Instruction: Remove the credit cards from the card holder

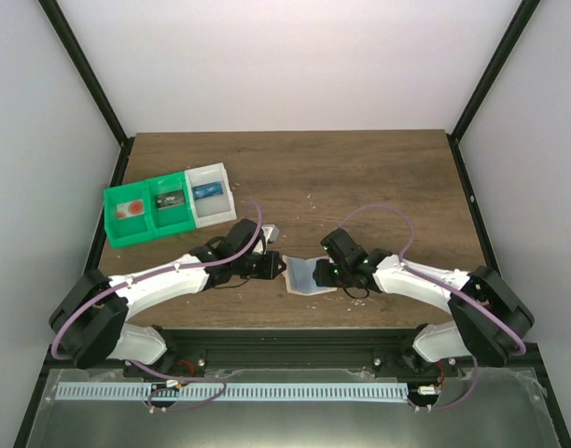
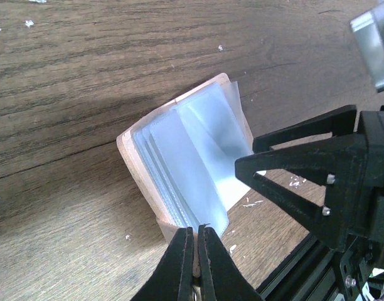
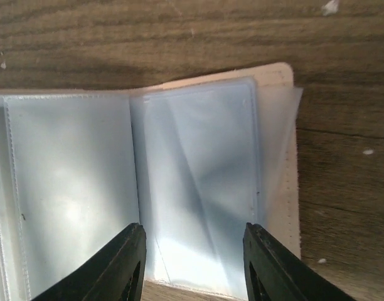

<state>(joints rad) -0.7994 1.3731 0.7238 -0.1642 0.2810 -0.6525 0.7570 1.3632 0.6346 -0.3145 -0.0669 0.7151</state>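
The card holder (image 1: 307, 275) lies open on the table between my two grippers, with a tan cover and clear plastic sleeves. My left gripper (image 1: 280, 267) is shut on the holder's tan cover edge, as the left wrist view shows (image 2: 196, 231), with the holder (image 2: 137, 164) just beyond it. My right gripper (image 1: 320, 273) is open, its jaws (image 3: 193, 251) spread over the right-hand sleeve of the holder (image 3: 198, 163). The sleeves look pale and empty; no credit card shows in them. The right gripper's black fingers (image 2: 292, 169) also show in the left wrist view.
Two green bins (image 1: 146, 215) and a white bin (image 1: 211, 194) stand at the back left, holding small reddish, dark and blue things. The small grey thing just behind the left gripper is its wrist camera. The table's near edge is close to the holder.
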